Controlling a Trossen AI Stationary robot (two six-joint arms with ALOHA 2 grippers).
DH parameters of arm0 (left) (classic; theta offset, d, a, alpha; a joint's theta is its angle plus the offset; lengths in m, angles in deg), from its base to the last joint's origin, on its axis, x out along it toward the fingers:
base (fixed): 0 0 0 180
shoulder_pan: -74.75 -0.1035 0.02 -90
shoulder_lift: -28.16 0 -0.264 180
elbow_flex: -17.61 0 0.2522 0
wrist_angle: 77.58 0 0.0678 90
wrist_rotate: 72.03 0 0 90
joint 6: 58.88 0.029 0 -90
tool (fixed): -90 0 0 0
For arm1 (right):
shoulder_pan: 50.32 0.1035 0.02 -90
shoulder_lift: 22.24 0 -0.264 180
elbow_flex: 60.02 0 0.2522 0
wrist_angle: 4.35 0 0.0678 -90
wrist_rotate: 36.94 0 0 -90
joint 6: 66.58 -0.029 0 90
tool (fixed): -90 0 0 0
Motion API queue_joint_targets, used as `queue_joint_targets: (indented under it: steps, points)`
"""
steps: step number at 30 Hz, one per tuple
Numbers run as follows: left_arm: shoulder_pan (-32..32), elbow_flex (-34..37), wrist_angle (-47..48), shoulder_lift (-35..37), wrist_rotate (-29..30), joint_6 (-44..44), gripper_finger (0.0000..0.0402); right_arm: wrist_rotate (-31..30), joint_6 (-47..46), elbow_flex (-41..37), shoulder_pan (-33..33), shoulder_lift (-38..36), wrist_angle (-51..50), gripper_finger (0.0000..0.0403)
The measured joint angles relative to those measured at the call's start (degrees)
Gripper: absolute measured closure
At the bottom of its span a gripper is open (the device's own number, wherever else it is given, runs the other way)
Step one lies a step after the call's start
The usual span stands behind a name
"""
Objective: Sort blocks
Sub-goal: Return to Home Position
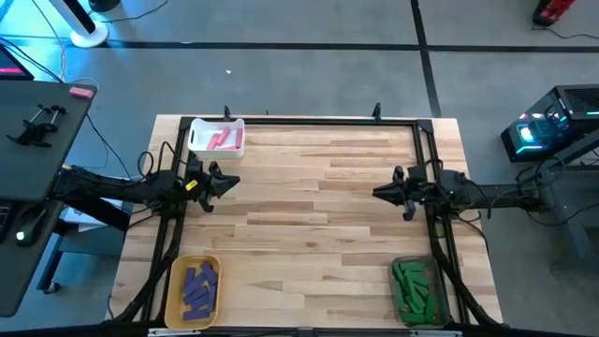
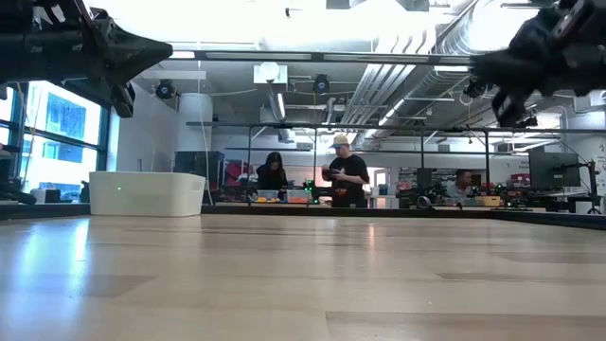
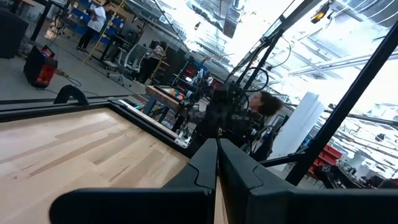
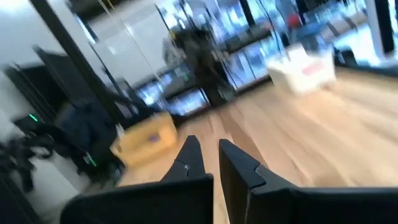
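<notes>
A wooden table [image 1: 309, 215] bears a white bin [image 1: 196, 139], a yellow bin [image 1: 173, 281] and a clear bin [image 1: 444, 290].

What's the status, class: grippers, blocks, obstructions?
Left gripper shut, right gripper shut, both empty. Pink blocks in white bin, purple blocks in yellow bin, green blocks in clear bin. Nothing in the way.

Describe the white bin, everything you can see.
The white bin is a small rectangular tub, plastic by the look, with rounded corners and an open top. It stands upright on the wooden table at its far left corner. Pink blocks lie loose inside; the low view shows only its plain side wall. The left gripper hangs nearby, clear of it.
</notes>
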Motion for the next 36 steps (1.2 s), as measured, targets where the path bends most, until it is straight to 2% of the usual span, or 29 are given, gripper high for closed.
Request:
queue_joint_targets:
  steps: [9, 17, 27, 36]
  points:
    - [0.0, 0.0, 0.0, 0.0, 0.0, 0.0, 0.0398, 0.0, 0.2, 0.0, 0.0, 0.1, -13.7, 0.0403]
    - [0.0, 0.0, 0.0, 0.0, 0.0, 0.0, 0.0398, 0.0, 0.2, 0.0, 0.0, 0.1, -21.3, 0.0403]
    - [0.0, 0.0, 0.0, 0.0, 0.0, 0.0, 0.0398, 0.0, 0.2, 0.0, 0.0, -0.1, -23.1, 0.0403]
    - [0.0, 0.0, 1.4, 0.4, 0.0, 0.0, 0.0398, 0.0, 0.2, 0.1, 0.0, -7.7, -23.0, 0.0403]
